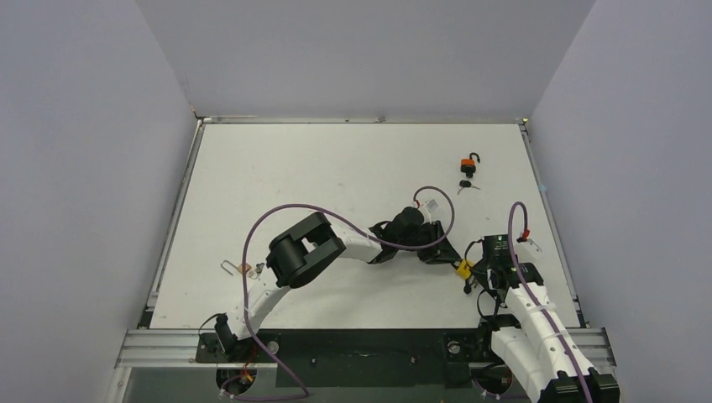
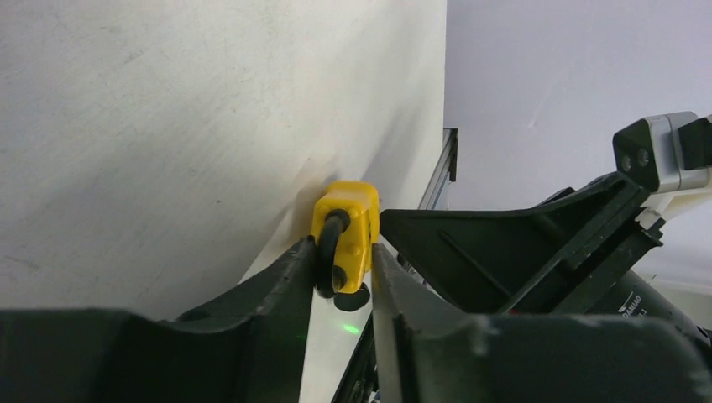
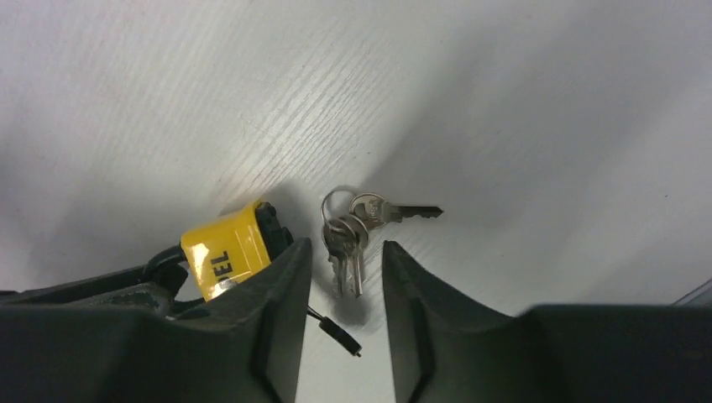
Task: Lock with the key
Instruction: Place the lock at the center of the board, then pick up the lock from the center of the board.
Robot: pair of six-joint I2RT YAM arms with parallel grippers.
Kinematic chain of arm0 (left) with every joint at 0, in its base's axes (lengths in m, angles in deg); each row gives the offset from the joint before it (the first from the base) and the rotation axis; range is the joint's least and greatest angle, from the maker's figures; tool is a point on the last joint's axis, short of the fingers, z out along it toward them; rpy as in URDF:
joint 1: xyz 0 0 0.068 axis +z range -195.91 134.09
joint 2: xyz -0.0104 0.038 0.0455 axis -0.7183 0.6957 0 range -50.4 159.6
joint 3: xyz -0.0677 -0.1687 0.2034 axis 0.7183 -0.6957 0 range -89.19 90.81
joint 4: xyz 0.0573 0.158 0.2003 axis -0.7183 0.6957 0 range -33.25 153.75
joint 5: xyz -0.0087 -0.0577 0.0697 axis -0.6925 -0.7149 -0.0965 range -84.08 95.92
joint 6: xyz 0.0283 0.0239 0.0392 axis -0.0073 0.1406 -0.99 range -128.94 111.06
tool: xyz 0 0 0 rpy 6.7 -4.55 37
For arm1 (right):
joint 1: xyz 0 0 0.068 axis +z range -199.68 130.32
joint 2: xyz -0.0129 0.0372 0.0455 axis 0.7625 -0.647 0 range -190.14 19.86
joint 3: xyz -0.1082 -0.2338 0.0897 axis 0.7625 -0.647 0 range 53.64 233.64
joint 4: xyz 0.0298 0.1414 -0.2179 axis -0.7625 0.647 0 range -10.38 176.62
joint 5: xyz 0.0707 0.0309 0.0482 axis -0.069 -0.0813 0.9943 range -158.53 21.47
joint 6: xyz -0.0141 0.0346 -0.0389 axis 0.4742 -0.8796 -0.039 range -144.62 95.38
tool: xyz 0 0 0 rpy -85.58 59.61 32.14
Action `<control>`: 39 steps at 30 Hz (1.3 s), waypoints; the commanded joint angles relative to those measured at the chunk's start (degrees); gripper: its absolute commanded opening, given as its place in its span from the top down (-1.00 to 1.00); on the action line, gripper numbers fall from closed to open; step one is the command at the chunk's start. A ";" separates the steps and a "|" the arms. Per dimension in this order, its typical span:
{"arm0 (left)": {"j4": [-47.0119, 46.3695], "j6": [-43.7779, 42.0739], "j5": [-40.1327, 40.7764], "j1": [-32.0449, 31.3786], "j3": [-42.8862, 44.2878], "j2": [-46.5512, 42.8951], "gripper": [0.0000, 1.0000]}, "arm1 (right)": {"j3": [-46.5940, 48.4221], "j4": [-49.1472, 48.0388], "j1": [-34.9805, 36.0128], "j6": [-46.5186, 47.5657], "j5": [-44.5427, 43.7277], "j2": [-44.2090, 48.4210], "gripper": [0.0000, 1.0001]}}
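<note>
A yellow padlock [image 1: 463, 269] lies low over the white table near the right front. My left gripper [image 2: 342, 260] has its fingers against both sides of it. One finger touches the black shackle [image 2: 327, 252] and the other the yellow body [image 2: 359, 227]. A black key head [image 2: 353, 298] sticks out of the lock's bottom end. A ring of silver keys [image 3: 348, 231] rests on the table just beyond my right gripper [image 3: 346, 252]. Its fingers stand apart and touch neither the keys nor the padlock [image 3: 225, 252] at its left finger.
An orange padlock [image 1: 468, 164] with its shackle up sits at the back right, a small key [image 1: 467, 185] just in front of it. The table's right edge [image 1: 556, 252] runs close to the right arm. A small brass padlock [image 1: 235, 269] lies near the left arm.
</note>
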 commanded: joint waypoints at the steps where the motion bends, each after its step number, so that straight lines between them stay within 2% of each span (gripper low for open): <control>1: 2.67 -3.05 0.19 -0.07 2.43 -2.85 0.38 | 1.93 -0.86 -0.45 0.18 -0.67 0.47 0.14; 3: 6.21 -5.11 1.24 0.29 2.27 -4.79 0.31 | 3.15 0.12 -0.45 0.23 -1.04 0.71 -0.05; 7: 15.31 -9.81 4.67 1.25 2.45 -9.22 0.20 | 7.31 2.54 -0.46 1.15 -2.03 0.75 -0.29; 10: 23.25 -14.63 6.86 1.91 3.84 -11.76 0.15 | 11.54 2.45 -0.49 2.68 -3.23 -0.76 -0.38; 14: 30.27 -18.91 9.66 3.33 4.31 -16.81 0.09 | 17.03 -2.41 -0.36 6.94 -3.28 -7.12 -0.45; 18: 33.11 -20.78 9.66 6.27 0.56 -23.92 0.02 | 24.11 -12.11 -0.48 14.65 -2.63 -19.15 -0.42; 19: 33.51 -21.52 9.61 7.35 -1.14 -25.26 0.01 | 27.99 -13.95 -0.51 15.93 -3.01 -24.61 -0.40; 21: 34.66 -22.27 9.17 8.82 -4.14 -29.96 -0.01 | 34.31 -15.26 -0.75 19.08 -4.80 -32.99 -0.39; 27: 37.52 -24.35 7.17 11.67 -11.59 -42.83 -0.06 | 52.29 -17.77 -3.22 27.02 0.57 -54.81 -0.41; 30: 39.51 -25.39 6.35 12.88 -13.38 -47.62 -0.06 | 58.98 -18.06 -4.27 29.02 4.50 -61.54 -0.46; 34: 42.04 -26.41 4.44 14.84 -13.98 -50.86 -0.07 | 69.77 -15.55 -4.58 32.09 5.53 -70.12 -0.51; 39: 43.40 -26.77 2.03 17.04 -14.09 -52.98 -0.07 | 76.60 -13.95 -4.61 35.41 7.22 -77.72 -0.50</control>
